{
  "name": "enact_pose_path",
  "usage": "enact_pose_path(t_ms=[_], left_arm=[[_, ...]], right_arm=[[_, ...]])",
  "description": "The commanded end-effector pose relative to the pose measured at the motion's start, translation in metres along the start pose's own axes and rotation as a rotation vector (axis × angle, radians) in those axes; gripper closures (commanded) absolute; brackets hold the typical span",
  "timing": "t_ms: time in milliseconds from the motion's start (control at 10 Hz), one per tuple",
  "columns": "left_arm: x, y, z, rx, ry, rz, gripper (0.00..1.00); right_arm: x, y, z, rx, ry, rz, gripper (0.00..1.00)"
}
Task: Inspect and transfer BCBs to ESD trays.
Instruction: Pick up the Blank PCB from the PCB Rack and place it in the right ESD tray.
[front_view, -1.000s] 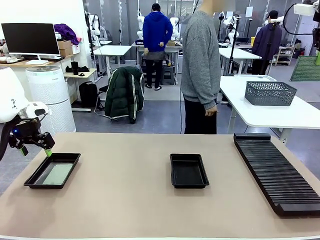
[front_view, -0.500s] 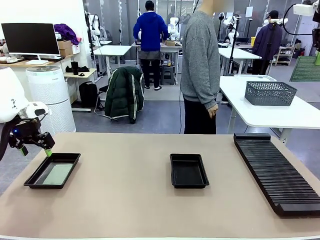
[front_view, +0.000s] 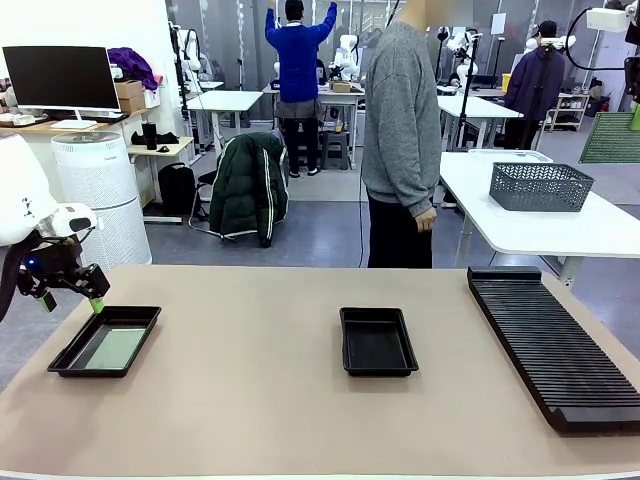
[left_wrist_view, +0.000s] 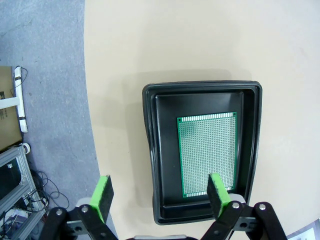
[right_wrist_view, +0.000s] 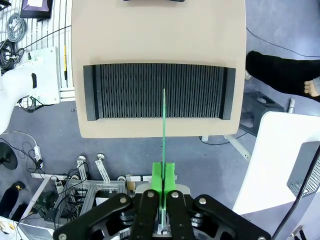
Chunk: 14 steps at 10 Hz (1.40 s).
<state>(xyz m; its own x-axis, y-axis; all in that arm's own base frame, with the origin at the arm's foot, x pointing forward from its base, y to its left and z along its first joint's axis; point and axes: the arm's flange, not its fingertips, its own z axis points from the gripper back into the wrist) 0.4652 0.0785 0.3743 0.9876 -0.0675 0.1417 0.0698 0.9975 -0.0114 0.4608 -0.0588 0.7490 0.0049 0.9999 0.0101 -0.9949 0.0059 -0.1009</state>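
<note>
Progress: one board (left_wrist_view: 207, 152) lies flat in the left tray (left_wrist_view: 149, 160) near the table's left edge, so that transfer is judged complete. The middle tray (front_view: 380, 372), midway between the side edges, awaits a board.

Left gripper (left_wrist_view: 160, 197) hovers above the left tray, jaws spread and holding nothing. Right gripper (right_wrist_view: 163, 180) pinches a second board (right_wrist_view: 163, 125), high over the rack (right_wrist_view: 125, 90) at the right edge.

The tray board is green with a fine dotted grid. The held board appears edge-on as a thin green line.
</note>
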Motion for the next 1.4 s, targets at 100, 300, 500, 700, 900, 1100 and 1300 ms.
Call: enact_pose_path(t_ms=[100, 300, 500, 700, 900, 1100, 1300], left_arm=[[0.0, 0.001, 0.0, -0.001, -0.003, 0.001, 0.0], [0.0, 0.001, 0.0, -0.001, -0.003, 0.001, 0.0], [0.0, 0.001, 0.0, -0.001, -0.003, 0.001, 0.0], [0.0, 0.001, 0.0, -0.001, -0.003, 0.001, 0.0], [0.0, 0.001, 0.0, -0.001, -0.003, 0.001, 0.0], [0.0, 0.001, 0.0, -0.001, -0.003, 0.001, 0.0], [0.0, 0.001, 0.0, -0.001, -0.003, 0.001, 0.0]], right_arm=[[0.015, 0.019, -0.016, -0.022, -0.027, -0.152, 0.98], [0.03, 0.037, -0.031, -0.083, -0.031, -0.326, 0.98], [0.05, 0.056, -0.054, -0.113, -0.07, -0.467, 0.98], [0.07, 0.067, -0.079, -0.073, -0.096, -0.591, 0.98], [0.087, 0.077, -0.104, -0.016, -0.178, -0.728, 0.98], [0.105, 0.082, -0.13, 0.048, -0.241, -0.849, 0.98], [0.121, 0.085, -0.156, 0.1, -0.292, -0.94, 0.98]])
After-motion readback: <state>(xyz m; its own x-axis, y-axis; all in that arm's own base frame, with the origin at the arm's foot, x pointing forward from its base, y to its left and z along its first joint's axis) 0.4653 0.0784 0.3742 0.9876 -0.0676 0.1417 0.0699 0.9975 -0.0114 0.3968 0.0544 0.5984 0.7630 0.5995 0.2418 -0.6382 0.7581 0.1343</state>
